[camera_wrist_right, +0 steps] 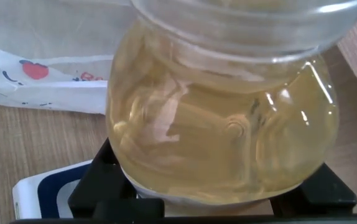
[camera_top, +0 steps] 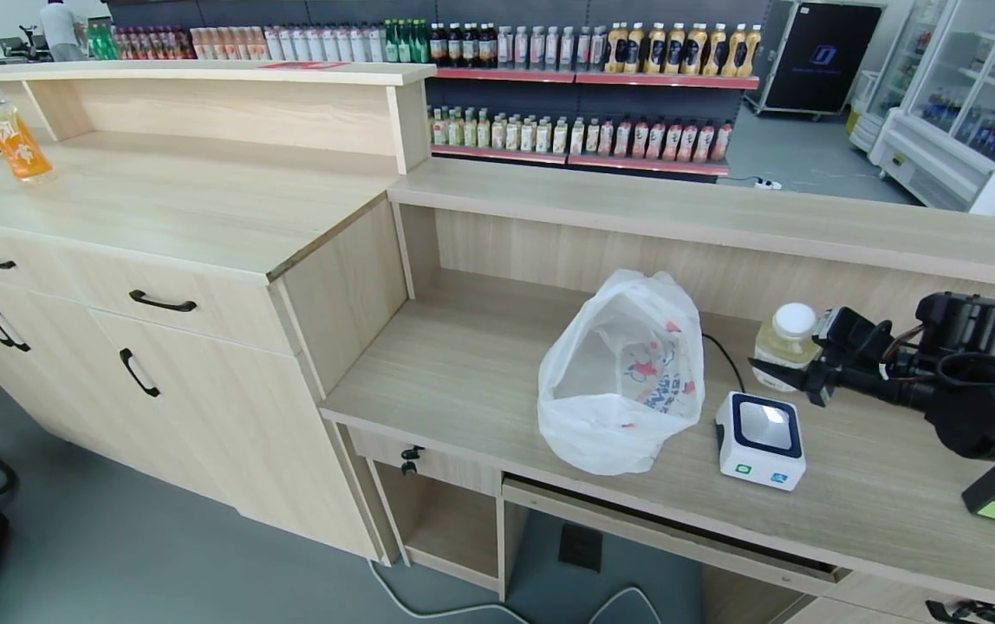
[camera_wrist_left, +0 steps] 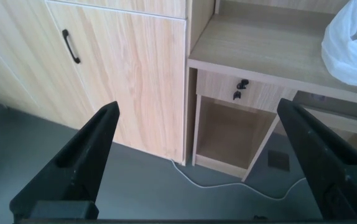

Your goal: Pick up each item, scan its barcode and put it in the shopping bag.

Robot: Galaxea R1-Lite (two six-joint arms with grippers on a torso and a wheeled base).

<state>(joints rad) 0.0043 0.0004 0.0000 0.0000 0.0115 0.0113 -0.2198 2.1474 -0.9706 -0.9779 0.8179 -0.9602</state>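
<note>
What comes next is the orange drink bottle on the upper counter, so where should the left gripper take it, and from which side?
Probably the broad middle of the orange drink bottle, below its narrowing neck, coming in level from the robot's side: it stands upright on the upper counter, with a raised ledge behind.

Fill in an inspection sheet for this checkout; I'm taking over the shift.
Surface: wood desk beside a raised counter.
Job's things: bag open on desk; scanner beside it; bottle held near scanner.
Next item: orange drink on counter.
Grippers: right gripper shut on bottle; left gripper open, over the floor by the cabinet.
Cables: black lead behind bag; white cord on floor.
Surroundings: drink shelves, fridges.
</note>
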